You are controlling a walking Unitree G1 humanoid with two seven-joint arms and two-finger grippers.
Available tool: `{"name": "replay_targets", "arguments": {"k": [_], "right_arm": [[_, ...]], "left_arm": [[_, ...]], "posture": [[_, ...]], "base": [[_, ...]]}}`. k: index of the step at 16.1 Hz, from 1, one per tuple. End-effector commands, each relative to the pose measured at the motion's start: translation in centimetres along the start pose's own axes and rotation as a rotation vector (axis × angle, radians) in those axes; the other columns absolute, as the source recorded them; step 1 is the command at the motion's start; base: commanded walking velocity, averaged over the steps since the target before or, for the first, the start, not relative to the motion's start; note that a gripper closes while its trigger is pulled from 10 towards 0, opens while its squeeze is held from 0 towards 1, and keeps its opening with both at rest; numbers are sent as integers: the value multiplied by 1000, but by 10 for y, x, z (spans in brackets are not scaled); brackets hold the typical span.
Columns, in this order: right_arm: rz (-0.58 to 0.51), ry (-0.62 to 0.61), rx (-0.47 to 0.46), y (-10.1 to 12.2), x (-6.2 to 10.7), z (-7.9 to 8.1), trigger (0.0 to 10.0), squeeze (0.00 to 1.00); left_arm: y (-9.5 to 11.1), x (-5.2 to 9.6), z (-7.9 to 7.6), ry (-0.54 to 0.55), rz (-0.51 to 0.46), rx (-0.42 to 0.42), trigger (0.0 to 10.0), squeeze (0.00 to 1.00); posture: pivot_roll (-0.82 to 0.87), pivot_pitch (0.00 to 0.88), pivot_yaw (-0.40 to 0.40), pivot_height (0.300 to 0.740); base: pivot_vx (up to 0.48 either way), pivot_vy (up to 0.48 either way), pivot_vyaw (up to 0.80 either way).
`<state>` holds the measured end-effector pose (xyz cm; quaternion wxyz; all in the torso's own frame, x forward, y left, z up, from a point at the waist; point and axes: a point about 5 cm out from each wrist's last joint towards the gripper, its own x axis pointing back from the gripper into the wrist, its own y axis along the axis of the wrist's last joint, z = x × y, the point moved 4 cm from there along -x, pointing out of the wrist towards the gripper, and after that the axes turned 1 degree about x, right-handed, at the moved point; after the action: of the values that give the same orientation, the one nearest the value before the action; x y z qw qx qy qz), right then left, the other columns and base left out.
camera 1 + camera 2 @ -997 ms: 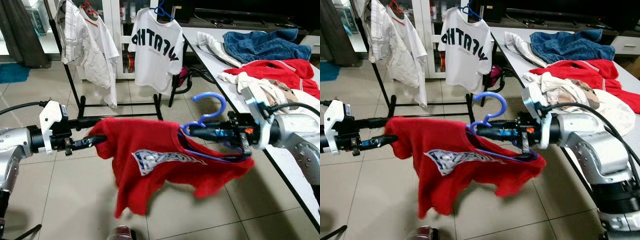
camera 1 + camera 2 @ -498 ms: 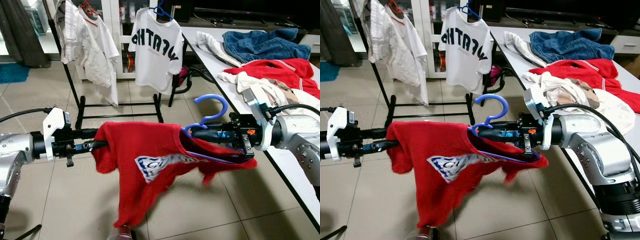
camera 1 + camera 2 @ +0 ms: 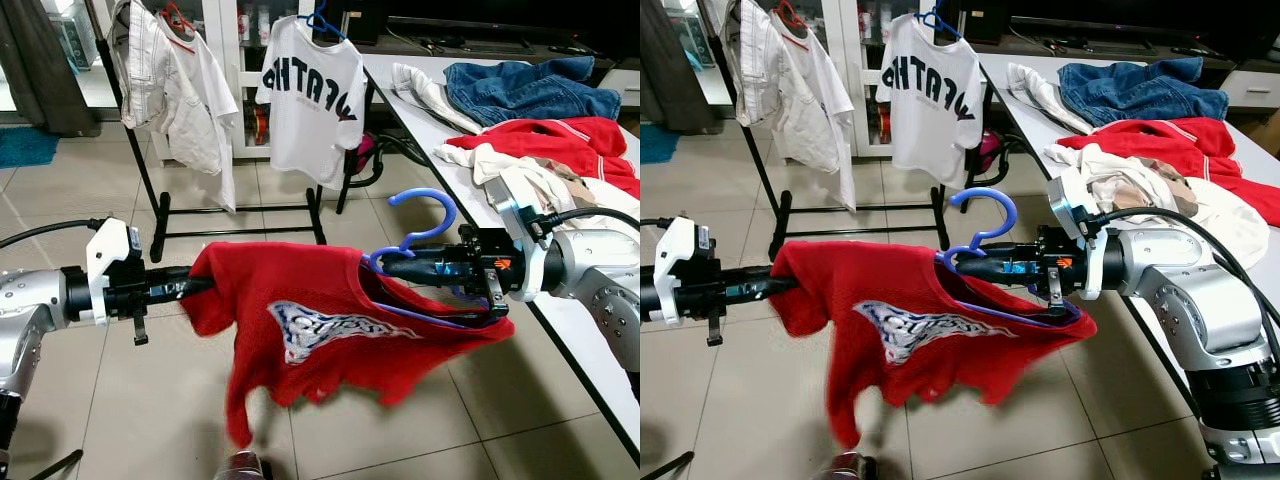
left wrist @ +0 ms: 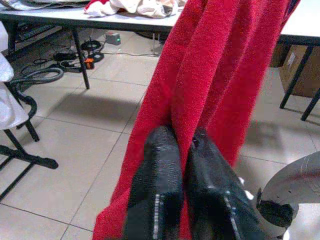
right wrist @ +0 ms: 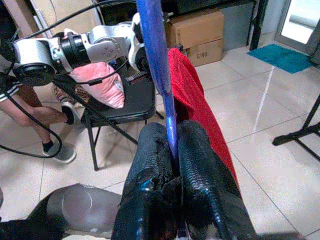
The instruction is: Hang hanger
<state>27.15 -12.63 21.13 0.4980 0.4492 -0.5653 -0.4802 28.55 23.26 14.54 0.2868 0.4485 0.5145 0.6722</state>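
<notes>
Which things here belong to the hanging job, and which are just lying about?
In the job: blue hanger clamped in right gripper; red shirt pinched by left gripper; clothes rack.

Lying about: jeans, red garment, white clothes on table.

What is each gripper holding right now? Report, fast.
Left gripper: shut on the red shirt.
Right gripper: shut on the blue hanger.

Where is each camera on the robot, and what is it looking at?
Left eye, right eye: on the head, looking down at the red shirt stretched between both silver arms.
Left wrist: looks along the left gripper, shut on shirt cloth.
Right wrist: looks along the right gripper, shut on the blue hanger.
Shared: the red shirt shows in every view.
</notes>
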Motion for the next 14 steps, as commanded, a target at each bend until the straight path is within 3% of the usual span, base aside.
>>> {"name": "replay_targets", "arguments": {"k": [1,7,11,14], "right_arm": [[-19,-10,39,11,6,-2,10000,0],[-20,-49,33,9,12,-7,10000,0],[-46,-113,19,10,23,-15,10000,0],[-64,-146,16,11,29,-22,10000,0]], "left_arm": [[3,-1,-1,-3,-11,-7,0,0],[11,18,13,132,-106,28,0,0],[16,50,25,281,-171,57,0,0],[8,86,40,482,-200,83,0,0]], "posture": [[20,0,-52,740],[14,0,-47,740],[19,0,-50,740],[30,0,-57,740]], "base": [[0,0,0],[0,0,0],[0,0,0],[0,0,0]]}}
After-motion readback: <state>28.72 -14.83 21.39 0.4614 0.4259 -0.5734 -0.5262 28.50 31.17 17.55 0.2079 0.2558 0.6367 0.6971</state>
